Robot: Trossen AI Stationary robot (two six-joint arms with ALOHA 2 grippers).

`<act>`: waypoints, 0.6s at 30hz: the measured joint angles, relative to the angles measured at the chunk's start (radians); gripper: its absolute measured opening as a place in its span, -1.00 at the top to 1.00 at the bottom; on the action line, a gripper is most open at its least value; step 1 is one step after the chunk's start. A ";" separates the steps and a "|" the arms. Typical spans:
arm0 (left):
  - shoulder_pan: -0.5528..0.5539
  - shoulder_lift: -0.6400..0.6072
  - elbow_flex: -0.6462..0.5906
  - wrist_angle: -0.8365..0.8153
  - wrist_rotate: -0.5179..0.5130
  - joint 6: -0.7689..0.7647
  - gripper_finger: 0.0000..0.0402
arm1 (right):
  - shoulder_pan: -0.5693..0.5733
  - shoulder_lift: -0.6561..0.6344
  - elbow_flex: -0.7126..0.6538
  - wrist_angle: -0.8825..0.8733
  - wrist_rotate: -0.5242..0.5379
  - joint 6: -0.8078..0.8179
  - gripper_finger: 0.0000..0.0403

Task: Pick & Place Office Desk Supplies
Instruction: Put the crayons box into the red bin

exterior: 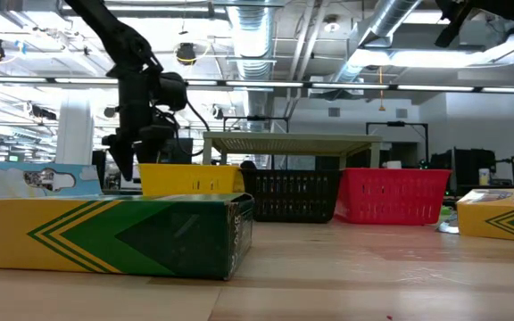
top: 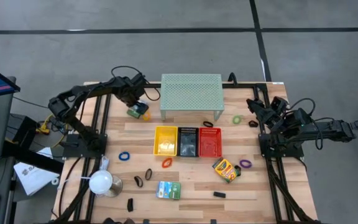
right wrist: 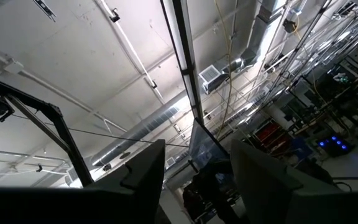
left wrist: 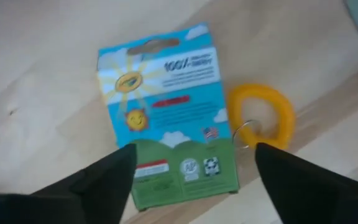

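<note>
The left end effector [left wrist: 191,163] hangs with fingers spread wide above the blue-and-green cardboard crayon box [left wrist: 166,112], which lies flat on the wooden worktop [left wrist: 42,74] touching a yellow ring band [left wrist: 261,116], probably for gripping it.

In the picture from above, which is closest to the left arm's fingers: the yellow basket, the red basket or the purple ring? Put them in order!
From the left gripper, at the table's far left:
1. Yellow plastic basket, left of the basket row.
2. Red plastic basket, right of the row.
3. Purple ring band, farthest, near the right arm.
</note>
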 joint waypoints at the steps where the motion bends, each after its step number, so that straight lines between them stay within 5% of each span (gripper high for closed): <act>1: -0.008 0.000 0.000 0.007 -0.011 -0.008 -0.75 | 0.000 0.000 0.000 0.000 0.000 0.003 0.11; 5: -0.027 0.000 0.001 0.017 -0.070 -0.038 -0.96 | 0.000 0.000 0.000 0.000 0.000 0.008 0.11; 18: -0.025 0.000 -0.028 0.079 -0.049 -0.104 -0.99 | 0.000 0.000 0.000 0.000 0.000 0.026 0.11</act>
